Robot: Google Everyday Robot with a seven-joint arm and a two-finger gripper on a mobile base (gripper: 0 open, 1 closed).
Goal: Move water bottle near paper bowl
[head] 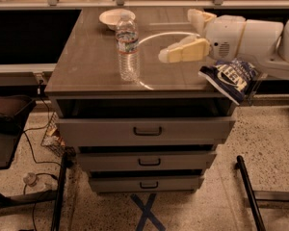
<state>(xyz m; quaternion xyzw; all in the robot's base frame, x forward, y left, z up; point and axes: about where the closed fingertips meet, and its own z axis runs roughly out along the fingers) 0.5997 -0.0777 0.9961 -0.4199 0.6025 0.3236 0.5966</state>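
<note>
Carrying surface (86, 69): we are logging a dark, glossy top on a grey cabinet of drawers (144, 129), with three handled fronts showing.
Water bottle (127, 49): we are finding it standing upright on the left-centre of the surface, cap on and free of any grip; it is sitting nearer the front edge than the bowl.
Paper bowl (110, 18): we are noting it resting right way up at the back of the surface, behind the bottle. The bottle's cap is overlapping its rim in our view, while the bottle's base is standing apart from it.
End effector (177, 36): we are seeing it hanging over the right half of the surface, to the right of the bottle and clear of it, pointing left. Its two pale fingers (185, 49) are standing wide apart and gripping nothing.
Arm (245, 37): we are recording a white housing reaching in from the right edge.
Snack bag (231, 76): we are listing a dark blue bag with white lettering, lying at the front right corner, overhanging the edge, below the arm.
Floor: we are marking a blue tape cross (145, 214) in front of the cabinet.
</note>
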